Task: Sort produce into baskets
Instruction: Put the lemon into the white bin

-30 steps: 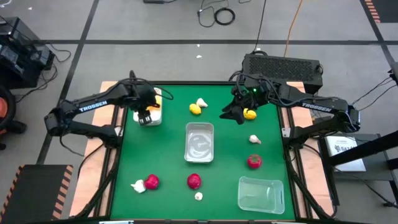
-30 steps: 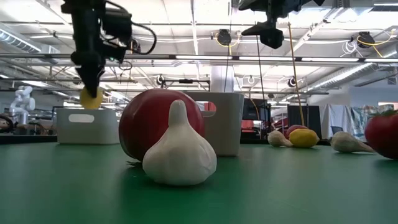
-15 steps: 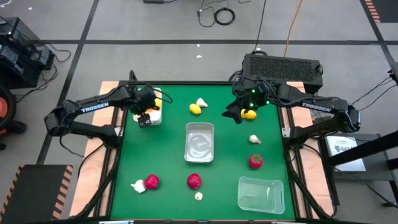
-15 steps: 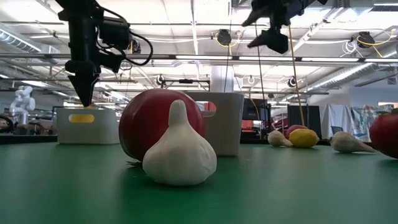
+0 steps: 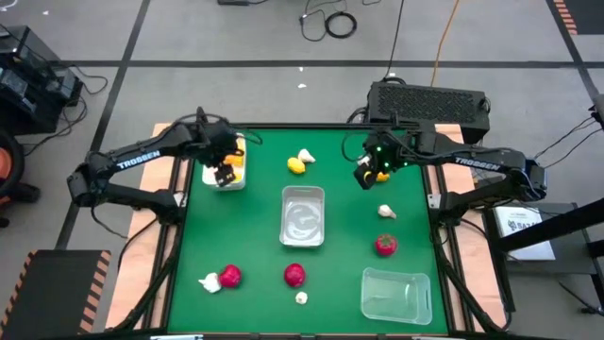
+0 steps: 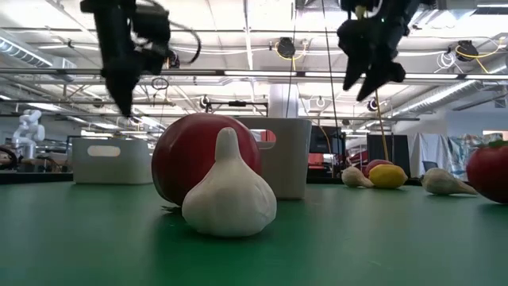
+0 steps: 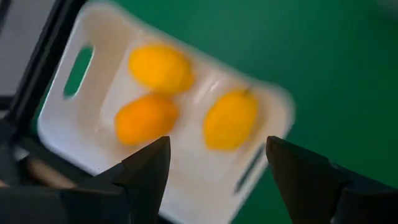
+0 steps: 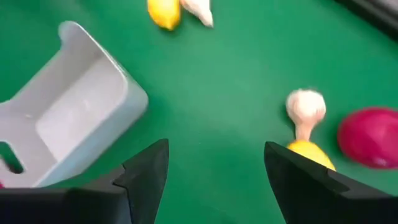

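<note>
From above, the left gripper (image 5: 224,175) hangs over the white basket (image 5: 229,179) at the table's far left. The right gripper (image 5: 364,176) hovers far right, over a yellow lemon (image 5: 382,174). Two clear baskets sit mid-table (image 5: 303,216) and near right (image 5: 395,294).

From table level, a garlic bulb (image 6: 228,195) stands before a round red piece of produce.

At the left wrist, fingers (image 7: 146,171) spread apart, released, over three lemons (image 7: 230,119) lying in the white basket.

At the right wrist, fingers (image 8: 149,168) apart, the lemon (image 8: 311,154) showing behind the right one.
</note>
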### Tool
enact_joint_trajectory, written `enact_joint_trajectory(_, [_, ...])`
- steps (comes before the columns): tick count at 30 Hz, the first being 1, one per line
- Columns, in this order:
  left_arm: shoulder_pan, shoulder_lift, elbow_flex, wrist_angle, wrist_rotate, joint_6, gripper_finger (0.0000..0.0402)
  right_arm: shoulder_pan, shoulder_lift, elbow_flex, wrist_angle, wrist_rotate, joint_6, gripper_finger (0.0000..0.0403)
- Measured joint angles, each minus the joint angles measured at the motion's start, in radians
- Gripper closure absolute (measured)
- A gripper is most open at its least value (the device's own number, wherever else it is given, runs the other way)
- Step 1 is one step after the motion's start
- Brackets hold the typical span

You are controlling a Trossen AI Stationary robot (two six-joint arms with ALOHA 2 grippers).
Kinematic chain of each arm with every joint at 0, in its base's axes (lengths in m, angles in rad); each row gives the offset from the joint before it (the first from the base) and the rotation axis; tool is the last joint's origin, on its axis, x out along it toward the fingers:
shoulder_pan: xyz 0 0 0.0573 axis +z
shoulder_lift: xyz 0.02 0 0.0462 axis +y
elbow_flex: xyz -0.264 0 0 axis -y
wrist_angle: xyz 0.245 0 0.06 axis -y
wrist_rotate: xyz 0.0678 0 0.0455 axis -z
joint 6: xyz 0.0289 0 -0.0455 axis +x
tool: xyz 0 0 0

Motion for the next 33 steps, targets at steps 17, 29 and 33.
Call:
enact_joint_trajectory(17, [-0.022, 0.002, 0.150, 0.321, 0.249, -0.103, 0.0129, -0.060, 0.116, -0.128, 0.000, 0.075, -0.329, 0.0144])
enact_joint_trajectory(29, [-0.022, 0.002, 0.150, 0.314, 0.249, -0.161, 0.0129, -0.102, 0.302, -0.128, -0.019, 0.183, -0.420, 0.0097])
enact_joint_trajectory(33, [-0.022, 0.002, 0.150, 0.314, 0.249, -0.212, 0.0129, -0.112, 0.330, -0.128, -0.022, 0.191, -0.428, 0.0094])
